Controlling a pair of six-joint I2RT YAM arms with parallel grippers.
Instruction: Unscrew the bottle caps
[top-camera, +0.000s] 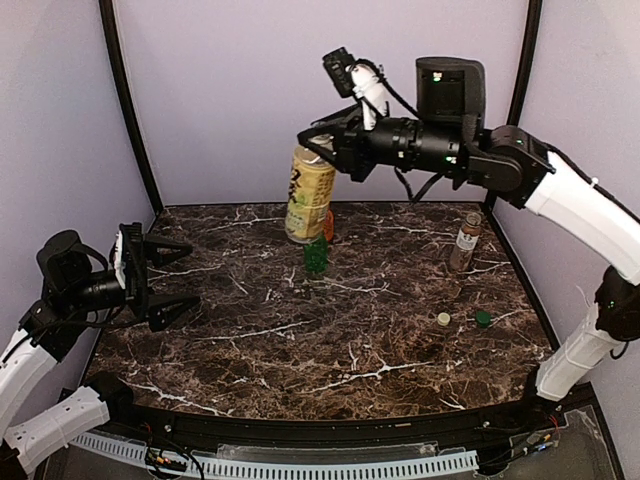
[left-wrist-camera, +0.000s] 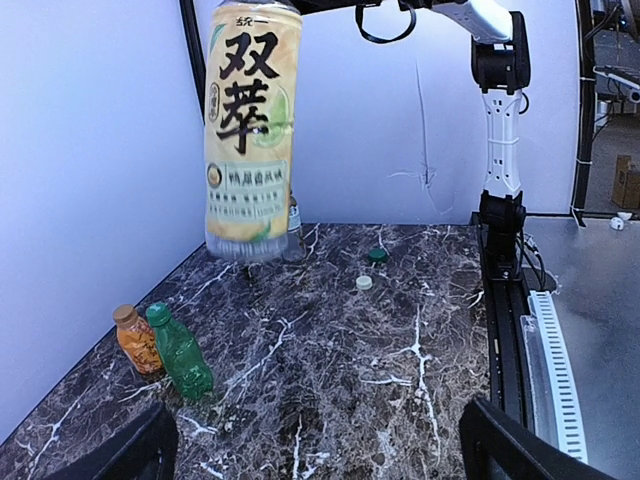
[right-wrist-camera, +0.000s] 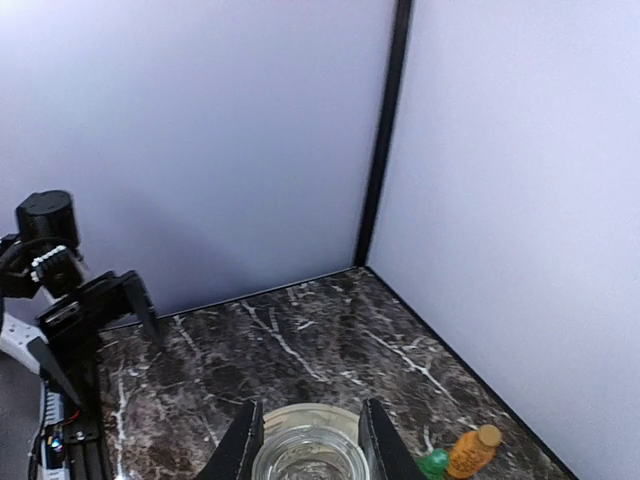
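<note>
My right gripper (top-camera: 318, 147) is shut on the neck of the tall yellow bottle (top-camera: 309, 195) and holds it hanging in the air above the back of the table. In the right wrist view its mouth (right-wrist-camera: 305, 462) sits open between my fingers (right-wrist-camera: 241, 447). The green bottle (top-camera: 316, 254) and the squat orange bottle (top-camera: 329, 224) stand under it, both capped in the left wrist view (left-wrist-camera: 180, 352) (left-wrist-camera: 136, 341). The clear bottle (top-camera: 465, 242) stands at the back right. My left gripper (top-camera: 168, 280) is open and empty at the left, facing the bottles (left-wrist-camera: 320, 452).
A pale loose cap (top-camera: 443, 319) and a green loose cap (top-camera: 483, 319) lie on the marble table (top-camera: 300, 350) at the right, also in the left wrist view (left-wrist-camera: 364, 283) (left-wrist-camera: 377, 254). Lilac walls close the back and sides.
</note>
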